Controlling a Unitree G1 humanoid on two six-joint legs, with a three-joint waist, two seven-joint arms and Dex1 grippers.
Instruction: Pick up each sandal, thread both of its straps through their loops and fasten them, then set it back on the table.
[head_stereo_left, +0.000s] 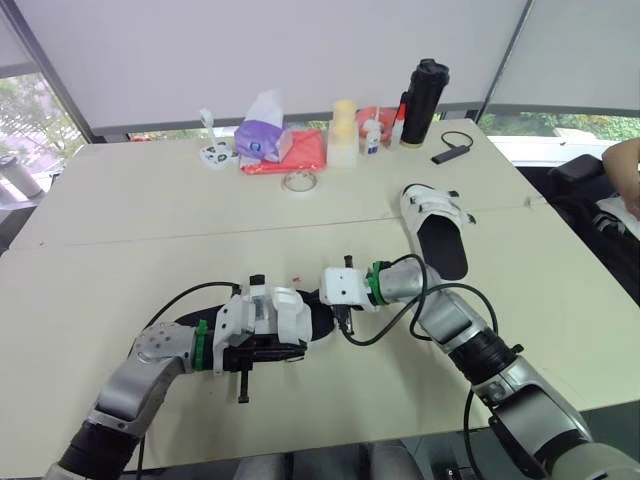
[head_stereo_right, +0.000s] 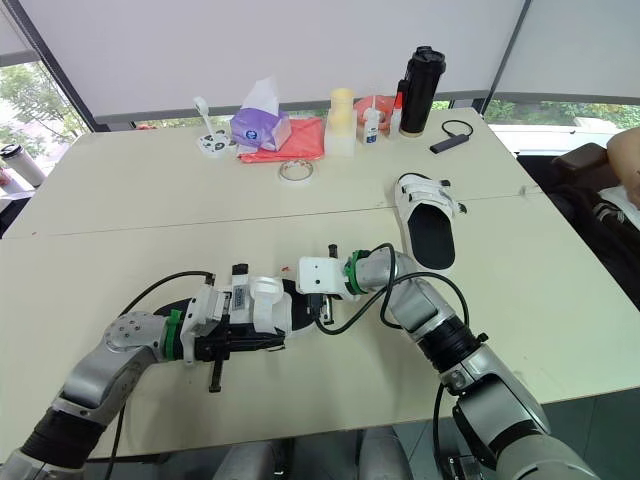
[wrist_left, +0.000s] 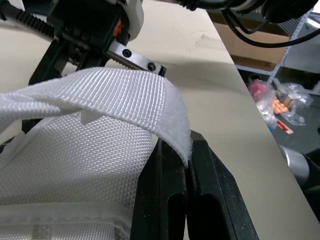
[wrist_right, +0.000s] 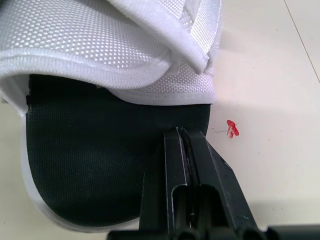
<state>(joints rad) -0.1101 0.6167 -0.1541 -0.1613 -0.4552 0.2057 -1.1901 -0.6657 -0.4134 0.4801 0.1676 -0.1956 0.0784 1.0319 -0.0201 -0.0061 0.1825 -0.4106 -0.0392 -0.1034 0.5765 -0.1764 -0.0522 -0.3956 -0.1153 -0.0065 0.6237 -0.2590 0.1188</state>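
Item: near sandal (head_stereo_left: 300, 315), at the front-centre of the table (head_stereo_left: 150, 230). Its strap (wrist_left: 110, 92) end is pinched between the left gripper (wrist_left: 187, 150) fingers, judged ready for threading. The right gripper (wrist_right: 181, 135), fingers pressed together, is set against the sole edge, judged as bracing. The second sandal (head_stereo_left: 435, 225) lies well apart.

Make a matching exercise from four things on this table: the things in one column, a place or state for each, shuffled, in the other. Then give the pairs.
Things
1. tall black flask
2. clear tape roll
3. purple tissue pack
4. lone white-strapped, black-soled sandal

Places or states
a. lies flat just in front of the red cloth
b. lies sole down on the right half of the table
c. stands upright near the far edge
d. has white tissue sticking out on top

Pairs: 1-c, 2-a, 3-d, 4-b
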